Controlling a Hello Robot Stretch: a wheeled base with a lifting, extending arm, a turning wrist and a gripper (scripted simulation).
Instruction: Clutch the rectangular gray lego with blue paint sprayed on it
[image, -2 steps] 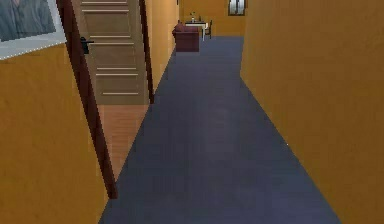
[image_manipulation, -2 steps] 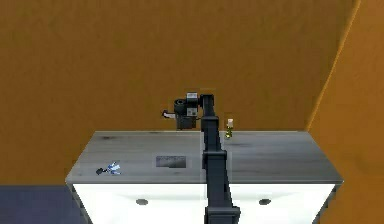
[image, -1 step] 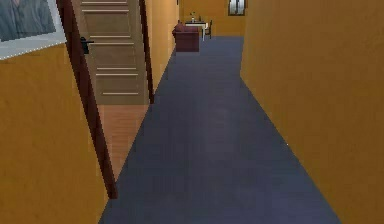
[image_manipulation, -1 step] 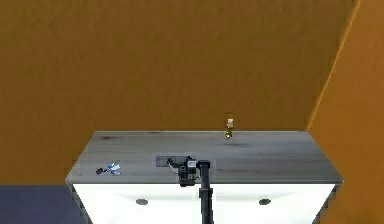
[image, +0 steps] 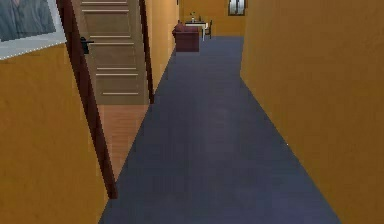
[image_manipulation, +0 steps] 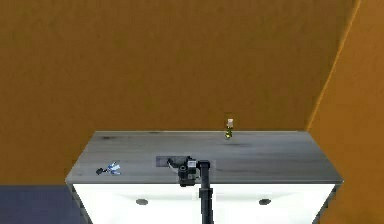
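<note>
Gray rectangular block (image_manipulation: 164, 159) on table (image_manipulation: 270, 160) at claw (image_manipulation: 180, 163); arm (image_manipulation: 206, 200) outstretched; grip cannot tell.

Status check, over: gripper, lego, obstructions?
Gripper at grey rectangular piece on tabletop; cannot tell if held. Bluish blob farther left. Small upright thing at far edge, apart.

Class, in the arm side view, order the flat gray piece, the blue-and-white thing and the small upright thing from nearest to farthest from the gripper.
1. Flat gray piece, just left of the gripper.
2. Blue-and-white thing, far left, and small upright thing, back right: too close to call.
</note>
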